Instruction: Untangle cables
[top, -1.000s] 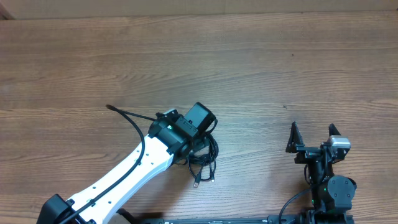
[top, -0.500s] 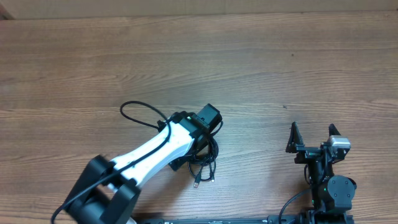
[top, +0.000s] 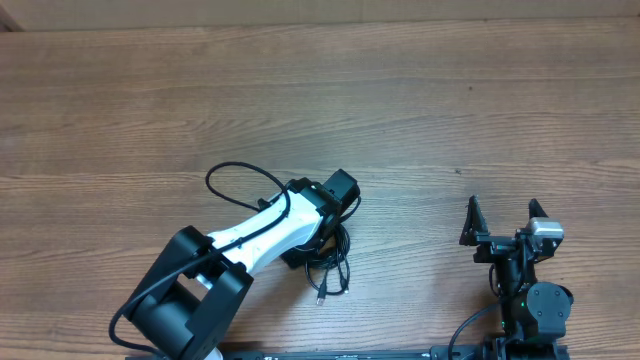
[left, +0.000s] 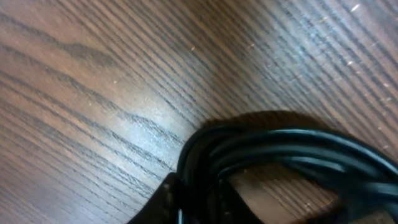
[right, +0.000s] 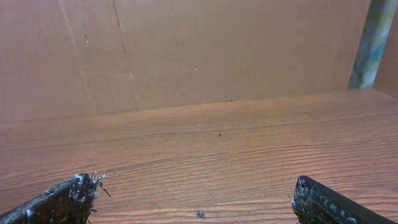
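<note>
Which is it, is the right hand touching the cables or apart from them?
Apart. The overhead view shows the right hand open at the right, a plain stretch of bare table between it and the cables bunched under the left arm.

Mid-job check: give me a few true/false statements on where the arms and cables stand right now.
1. The right end effector is open with nothing between its fingers. True.
2. The cables lie spread out in separate straight lines. False: they are bunched in one looped bundle.
3. The left arm reaches over the cable bundle. True.
4. The right arm is reaching over the cables too. False: it sits at the right near edge of the table, apart from them.
</note>
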